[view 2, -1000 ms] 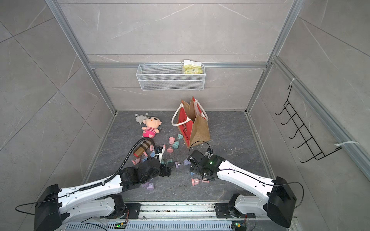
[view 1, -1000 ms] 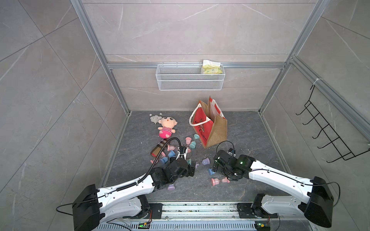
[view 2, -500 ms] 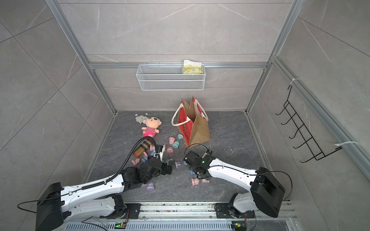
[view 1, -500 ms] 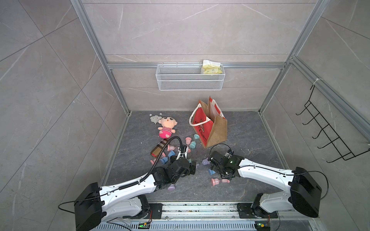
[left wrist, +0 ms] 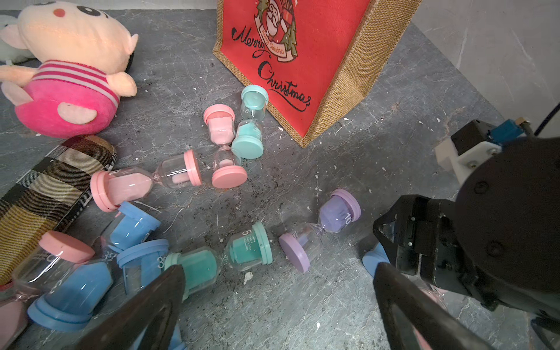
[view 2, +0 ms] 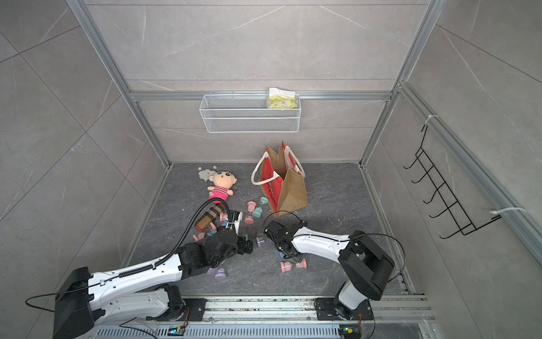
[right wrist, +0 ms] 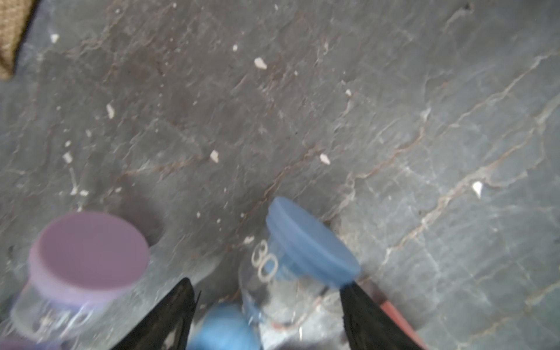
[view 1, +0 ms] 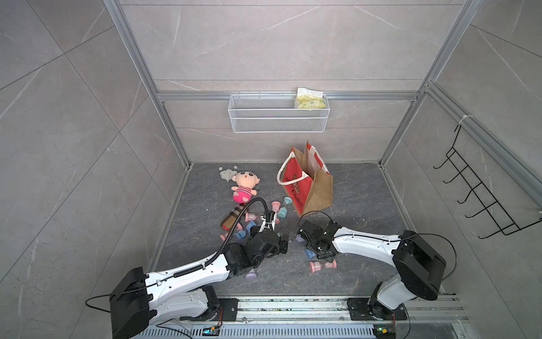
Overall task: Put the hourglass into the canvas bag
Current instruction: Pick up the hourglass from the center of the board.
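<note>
Right arm reached inward, low; right tool [right wrist: 266, 283] apart astride blue hourglass [right wrist: 306, 242]; left tool [left wrist: 278, 268] apart.

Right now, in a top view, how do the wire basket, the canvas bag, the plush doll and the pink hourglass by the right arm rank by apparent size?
1. wire basket and canvas bag: too alike to rank; the basket is wider, the bag taller.
2. plush doll.
3. pink hourglass, clearly smallest.
</note>
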